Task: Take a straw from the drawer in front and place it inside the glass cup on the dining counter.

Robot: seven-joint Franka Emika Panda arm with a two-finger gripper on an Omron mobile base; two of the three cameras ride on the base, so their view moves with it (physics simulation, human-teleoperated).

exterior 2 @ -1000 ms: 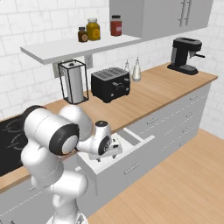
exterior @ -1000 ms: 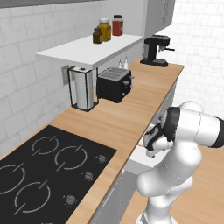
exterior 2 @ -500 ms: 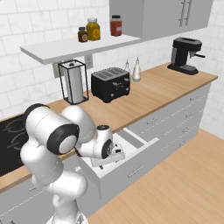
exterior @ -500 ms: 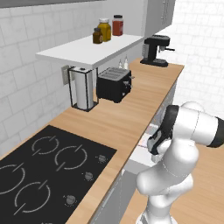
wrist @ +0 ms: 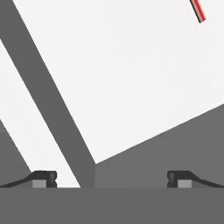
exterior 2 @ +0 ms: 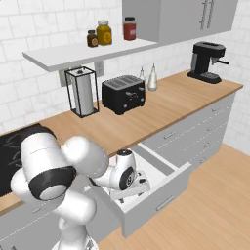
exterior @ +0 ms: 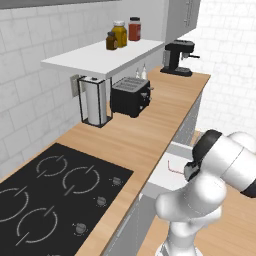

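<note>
The drawer stands pulled out below the wall counter, its white inside showing and its silver bar handle on the front. My gripper is down inside it, low over the white floor. In the hand view the fingertips stand wide apart with nothing between them, so the gripper is open. One end of the thin red-pink straw shows at that view's top right, well away from the fingers. The straw lies on the drawer floor beside my arm. The glass cup and the dining counter are out of view.
The wooden wall counter carries a black toaster, a paper towel holder, a coffee machine and a black hob. A grey drawer wall crosses the hand view. Wooden floor lies in front.
My hand has sunk lower into the open drawer and shifted a little toward its front. The drawer and straw have moved further out.
</note>
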